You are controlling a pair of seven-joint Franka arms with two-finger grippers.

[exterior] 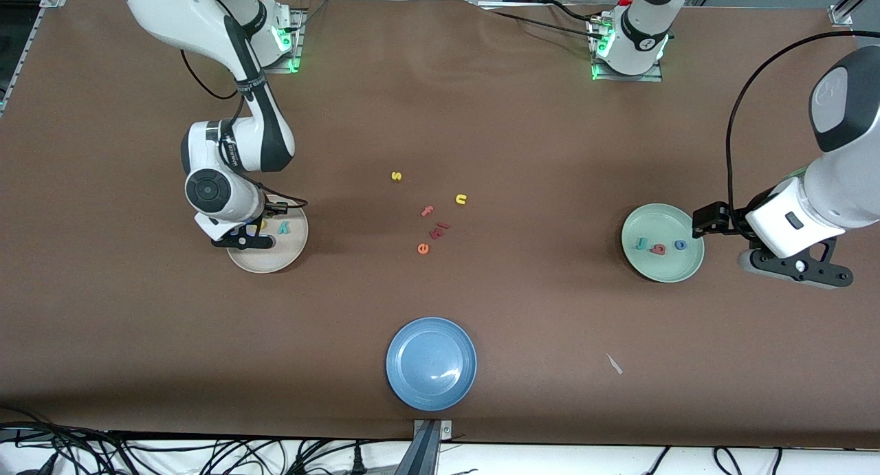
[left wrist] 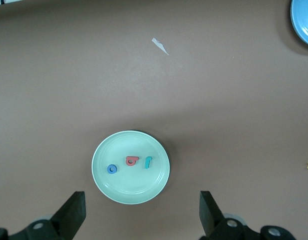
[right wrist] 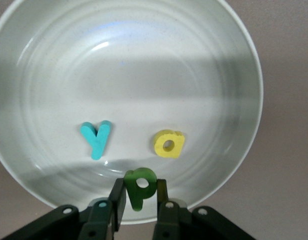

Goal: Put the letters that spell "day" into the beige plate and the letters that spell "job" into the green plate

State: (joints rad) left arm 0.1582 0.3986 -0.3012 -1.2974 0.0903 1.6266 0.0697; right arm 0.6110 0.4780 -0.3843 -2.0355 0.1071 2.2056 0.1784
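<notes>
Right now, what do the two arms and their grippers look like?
Both arms are glossy white with dark grey joint bands and loose black cables. Green lights glow at both bases. The left gripper and right gripper have black bodies and black fingers; wrist cameras sit in black mounts.

Two filled plates at the table's ends, loose letters between

The beige plate [exterior: 275,258] lay toward the right arm's end, holding the y [right wrist: 96,139] beside the a [right wrist: 169,144]. The green plate [exterior: 646,265] lay toward the left arm's end with j [exterior: 641,243], b [exterior: 658,249] and o [exterior: 680,245] in a row. The blue plate [exterior: 431,363] sat nearest the front camera.
</notes>
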